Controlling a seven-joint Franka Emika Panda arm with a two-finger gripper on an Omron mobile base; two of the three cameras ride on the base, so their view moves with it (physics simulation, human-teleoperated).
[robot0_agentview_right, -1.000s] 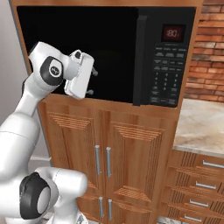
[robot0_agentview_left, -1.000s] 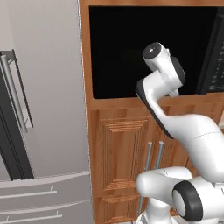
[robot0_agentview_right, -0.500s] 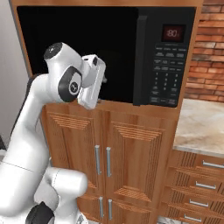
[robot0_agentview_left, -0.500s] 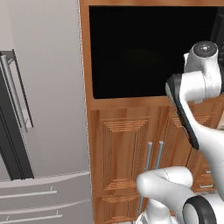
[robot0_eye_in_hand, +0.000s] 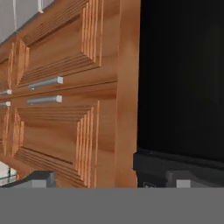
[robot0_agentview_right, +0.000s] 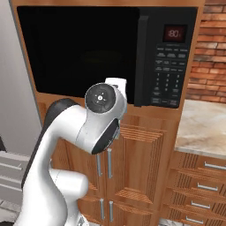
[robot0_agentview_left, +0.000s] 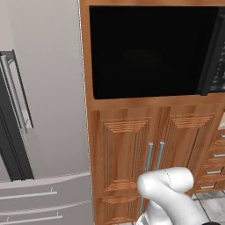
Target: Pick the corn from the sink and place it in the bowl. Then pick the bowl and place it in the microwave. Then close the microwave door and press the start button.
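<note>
Swinging rightward and down, the arm has dropped away from the microwave [robot0_agentview_right: 84, 53] front since a second ago. Its door [robot0_agentview_left: 149, 50] is shut flat and black, control strip [robot0_agentview_right: 170, 66] on the right. Now the hand [robot0_eye_in_hand: 109, 178], fingers spread wide and holding nothing, faces the wooden cabinet doors [robot0_eye_in_hand: 61, 100] just beside the microwave's edge.

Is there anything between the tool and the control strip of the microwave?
Nothing visible does. In the hand view the open tool faces the microwave and the wooden cabinet doors, and the control strip lies ahead across free space.
</note>
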